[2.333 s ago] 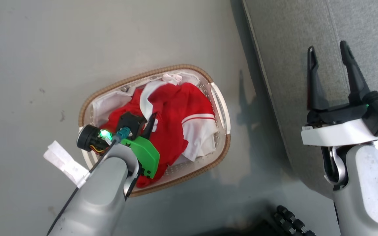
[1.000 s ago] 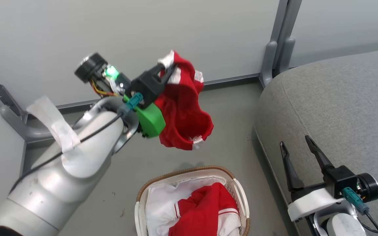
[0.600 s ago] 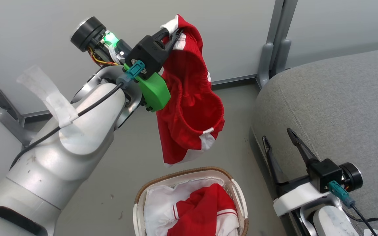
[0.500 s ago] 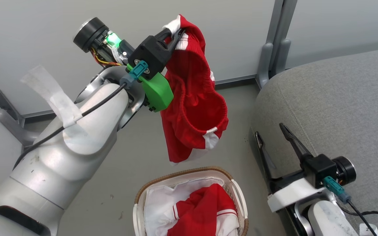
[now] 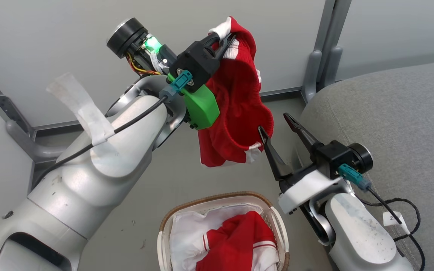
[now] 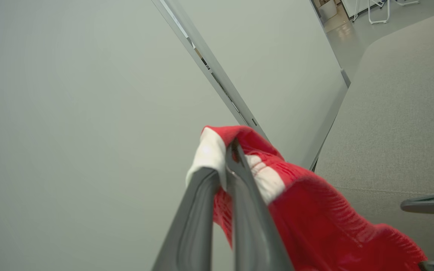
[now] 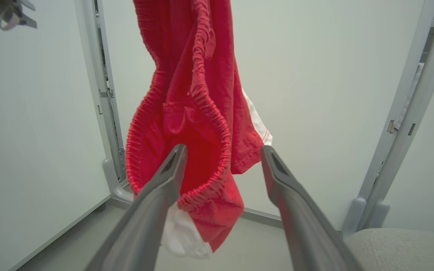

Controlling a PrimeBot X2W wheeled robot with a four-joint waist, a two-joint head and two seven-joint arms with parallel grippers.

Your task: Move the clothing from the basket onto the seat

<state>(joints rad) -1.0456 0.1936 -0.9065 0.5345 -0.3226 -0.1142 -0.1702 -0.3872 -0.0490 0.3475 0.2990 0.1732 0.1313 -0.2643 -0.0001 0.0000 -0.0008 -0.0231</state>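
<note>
- The left jaws are clamped tight on a white-trimmed corner of the red shorts [image 5: 239, 98]. In the left wrist view the two dark fingers [image 6: 247, 210] meet with the cloth pinched between their tips.
- The shorts hang free from that grip, elastic waistband gaping, clear of the floor [image 5: 156, 203] and higher than the basket [image 5: 220, 196]. They are just off the rounded edge of the grey seat [image 5: 390, 113] and touch nothing below.
- The right jaws stand wide and hold nothing. Their fingers [image 7: 156, 203] reach up to the lower end of the shorts, one crossing the waistband loop. I cannot tell whether it touches the cloth.
- The basket sits on the floor beside the seat's front edge. More red clothing with white stripes [image 5: 236, 244] lies inside, on a white liner sheet [image 5: 187, 237].
</note>
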